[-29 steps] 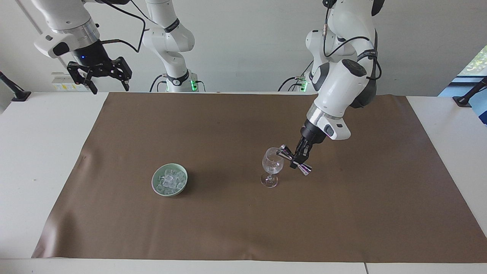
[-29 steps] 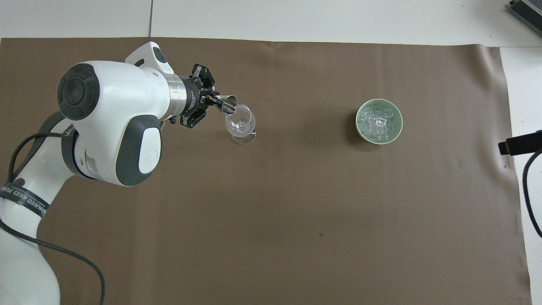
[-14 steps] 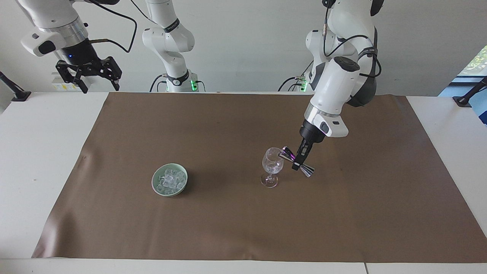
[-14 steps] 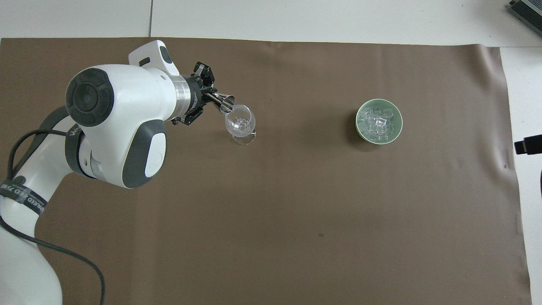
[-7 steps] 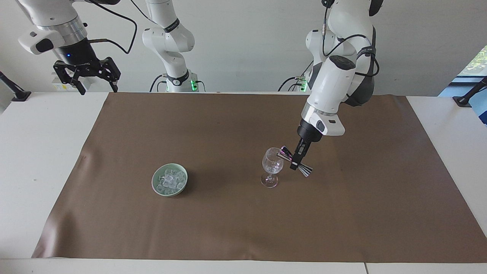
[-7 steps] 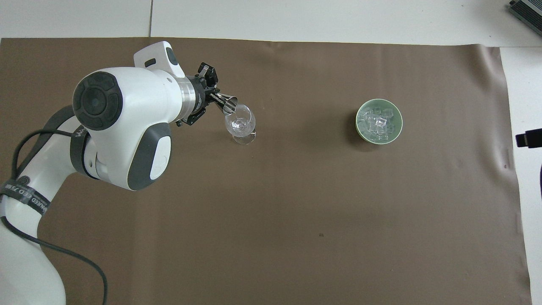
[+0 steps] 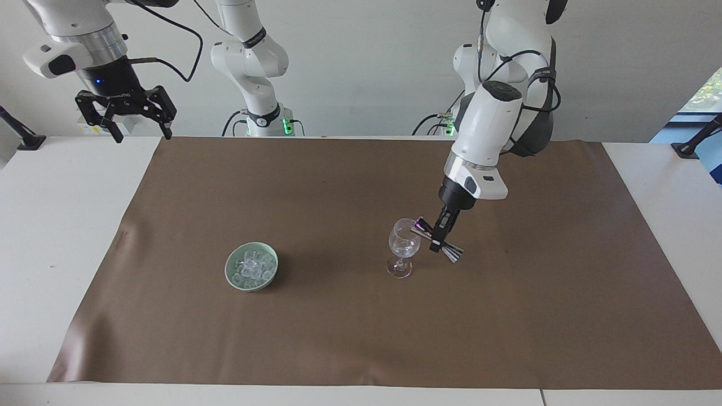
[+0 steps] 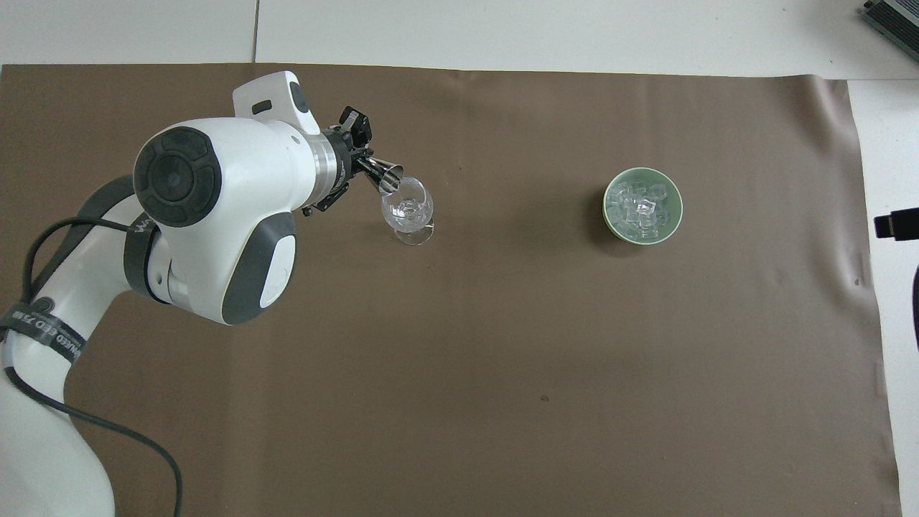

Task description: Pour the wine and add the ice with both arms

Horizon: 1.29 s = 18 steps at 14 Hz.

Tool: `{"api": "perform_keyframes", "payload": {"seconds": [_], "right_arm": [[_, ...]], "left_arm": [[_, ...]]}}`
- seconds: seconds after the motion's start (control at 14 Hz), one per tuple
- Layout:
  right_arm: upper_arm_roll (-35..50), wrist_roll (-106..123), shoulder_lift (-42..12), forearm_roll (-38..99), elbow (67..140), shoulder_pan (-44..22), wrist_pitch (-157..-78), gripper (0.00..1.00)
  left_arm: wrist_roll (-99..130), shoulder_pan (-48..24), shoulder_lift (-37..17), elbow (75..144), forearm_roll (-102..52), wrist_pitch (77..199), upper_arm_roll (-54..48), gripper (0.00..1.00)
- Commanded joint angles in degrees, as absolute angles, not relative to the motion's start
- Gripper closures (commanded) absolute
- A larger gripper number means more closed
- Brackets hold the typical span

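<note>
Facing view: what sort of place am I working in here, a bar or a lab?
Most likely a robotics lab bench, not a bar: two white arms bolted at a plain table covered with brown paper, bare wall, only a wine glass and bowl staged.

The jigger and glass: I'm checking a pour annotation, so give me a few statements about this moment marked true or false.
1. The left gripper is shut on the jigger. True.
2. The jigger is tilted with one mouth at the rim of the wine glass. True.
3. The wine glass lies on its side. False: it stands upright on the brown mat.
4. The right gripper is picking ice from the green bowl. False: it hangs open, raised near the mat's corner at the right arm's end, holding nothing.
5. The ice is heaped in the green bowl. True.
</note>
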<state>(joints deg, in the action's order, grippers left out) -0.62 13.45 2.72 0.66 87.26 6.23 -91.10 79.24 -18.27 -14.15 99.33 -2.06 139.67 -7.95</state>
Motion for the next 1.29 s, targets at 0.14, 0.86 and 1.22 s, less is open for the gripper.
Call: {"api": "perform_keyframes", "payload": {"seconds": [0.14,0.86,1.22], "right_arm": [[-0.2,14.0,3.3,1.5,88.5,6.4,-94.0,0.0],[-0.5,14.6,3.4,1.5,88.6,7.1,-92.6,0.0],[-0.9,14.3,3.8,1.3,88.7,7.1,-90.4,0.0]], "left_arm": [[79.2,-19.6,-13.9,100.1,1.1,141.7,-7.0,1.0],[79.2,-19.9,-13.9,100.3,4.1,142.2,-6.9,1.0],[79.3,-20.6,-13.9,100.3,5.4,142.4,-6.9,1.0]]}}
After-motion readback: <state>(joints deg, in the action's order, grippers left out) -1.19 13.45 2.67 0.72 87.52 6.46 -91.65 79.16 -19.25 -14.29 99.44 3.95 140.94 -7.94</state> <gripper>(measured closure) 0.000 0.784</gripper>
